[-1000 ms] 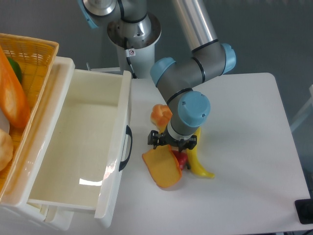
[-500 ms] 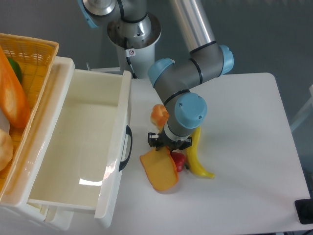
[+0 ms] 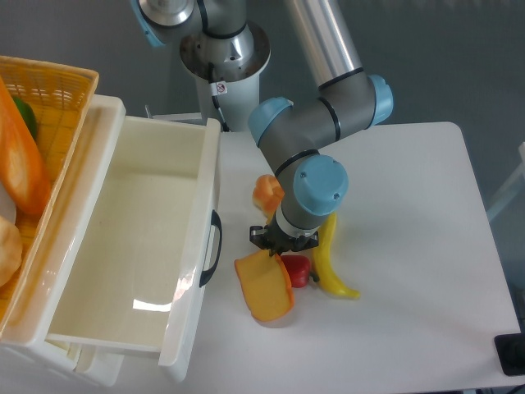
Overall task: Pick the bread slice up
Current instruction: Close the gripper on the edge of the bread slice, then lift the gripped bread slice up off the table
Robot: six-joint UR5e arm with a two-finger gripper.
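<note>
White tabletop (image 3: pixel 410 246) offers little friction: the two-finger gripper (image 3: pixel 283 246), fingers closed, may lose the flat orange-yellow plastic bread slice (image 3: pixel 264 286) by its upper edge.

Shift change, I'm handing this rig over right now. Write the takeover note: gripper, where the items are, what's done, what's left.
Gripper: down at the top edge of the bread slice, fingers closed; a secure grasp can't be confirmed.
Bread slice: on the table, just right of the white drawer, beside a red piece.
Banana lies right of the slice; a small orange bun sits behind the gripper.
Done: approach to the slice.
Left: confirm the grip, lift the slice.
</note>
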